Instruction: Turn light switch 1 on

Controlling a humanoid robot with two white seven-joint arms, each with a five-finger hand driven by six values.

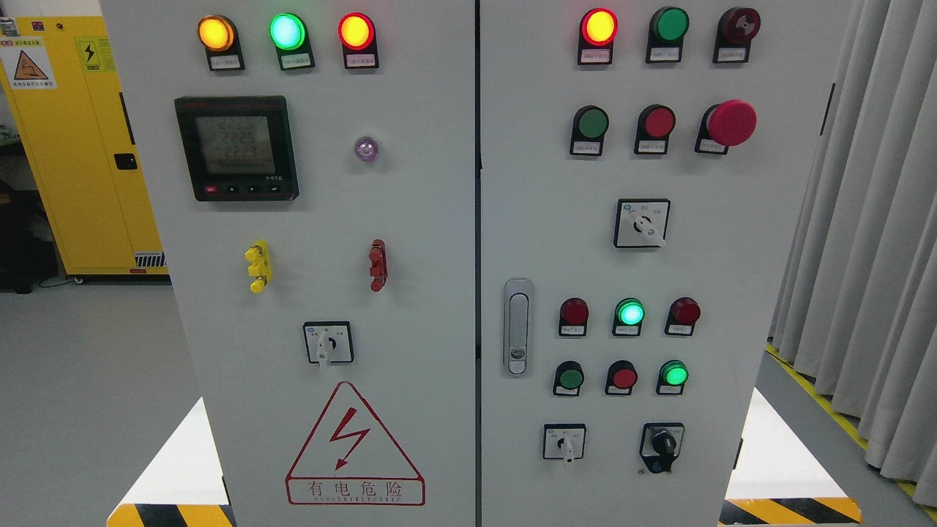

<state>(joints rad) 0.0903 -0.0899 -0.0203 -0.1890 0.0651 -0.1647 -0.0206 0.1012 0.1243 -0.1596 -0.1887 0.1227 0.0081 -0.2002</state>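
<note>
Neither robot hand in frame; finger state could not be told. Control cabinet faced camera squarely, likely positioned for reach. Which control was switch 1: unclear; candidate rotary switch lower left door, untouched.

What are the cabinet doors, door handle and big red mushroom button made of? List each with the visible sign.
Cabinet doors: likely painted sheet metal; flat, matte pale grey.
Door handle: seemingly metal or chromed plastic; silvery sheen.
Mushroom button: probably plastic; smooth, uniformly red, soft gloss.
</note>
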